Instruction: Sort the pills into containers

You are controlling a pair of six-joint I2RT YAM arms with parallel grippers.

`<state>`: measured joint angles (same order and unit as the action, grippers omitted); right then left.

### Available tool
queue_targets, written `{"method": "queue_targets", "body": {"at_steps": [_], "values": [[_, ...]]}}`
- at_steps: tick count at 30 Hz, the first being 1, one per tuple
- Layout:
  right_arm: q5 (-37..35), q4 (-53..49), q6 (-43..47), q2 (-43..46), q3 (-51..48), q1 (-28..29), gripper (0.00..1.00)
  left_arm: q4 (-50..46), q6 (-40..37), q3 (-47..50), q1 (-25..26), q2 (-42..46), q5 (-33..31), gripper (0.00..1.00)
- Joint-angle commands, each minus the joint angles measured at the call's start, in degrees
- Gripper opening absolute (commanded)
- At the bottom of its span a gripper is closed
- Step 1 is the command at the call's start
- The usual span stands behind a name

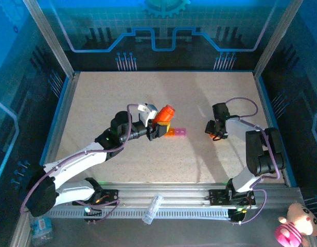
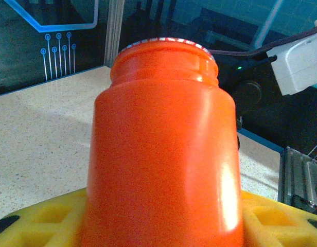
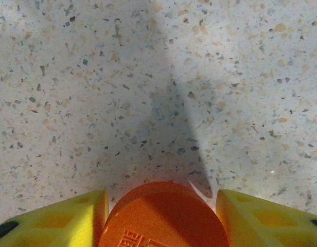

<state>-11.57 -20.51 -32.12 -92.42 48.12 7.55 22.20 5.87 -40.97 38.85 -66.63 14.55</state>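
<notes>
At the near edge of the table (image 1: 122, 92), both arm bases sit on a metal rail (image 1: 189, 198). A small clear tube (image 1: 152, 208) lies across the rail between them, and a pink plush toy (image 1: 297, 229) sits off the right corner.

Left arm: reaches from the near left toward the middle of the table, its gripper (image 1: 159, 125) clamped on an orange bottle (image 1: 165, 113) whose mouth points away from the arm. Left wrist view: the bottle (image 2: 158, 134) rises between the yellow fingers (image 2: 40, 221), uncapped, with a thin white rim around the opening.

Right arm: bends up from the near right, its gripper (image 1: 216, 131) low over the table, right of centre. Right wrist view: the gripper (image 3: 162, 221) has a round orange cap (image 3: 163, 211) between its open yellow fingers (image 3: 271, 216), with speckled table (image 3: 148, 77) beyond.

Containers (image 1: 176, 133): a short strip of orange and pink squares lying on the table at mid-depth, just right of the left gripper and well below the bottle's base. Bottle and strip do not touch. The strip lies well apart from the right gripper.

Beyond, the table runs to a blue patterned back wall (image 1: 163, 31).
</notes>
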Motion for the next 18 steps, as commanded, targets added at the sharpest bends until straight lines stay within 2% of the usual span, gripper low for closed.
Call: {"method": "queue_targets", "body": {"at_steps": [1, 9, 18], "values": [[-0.7, -1.4, -0.6, -0.8, 1.3, 0.4, 0.58, 1.7, -0.9, 1.1, 0.0, 1.7, -0.6, 0.00], [-0.6, -1.3, -0.3, -1.0, 1.3, 0.4, 0.58, 1.7, -0.9, 0.8, -0.1, 1.4, -0.6, 0.00], [-0.4, -1.4, 0.0, -1.3, 1.4, 0.4, 0.64, 1.8, -0.7, 0.4, 0.0, 1.1, -0.4, 0.00]]}}
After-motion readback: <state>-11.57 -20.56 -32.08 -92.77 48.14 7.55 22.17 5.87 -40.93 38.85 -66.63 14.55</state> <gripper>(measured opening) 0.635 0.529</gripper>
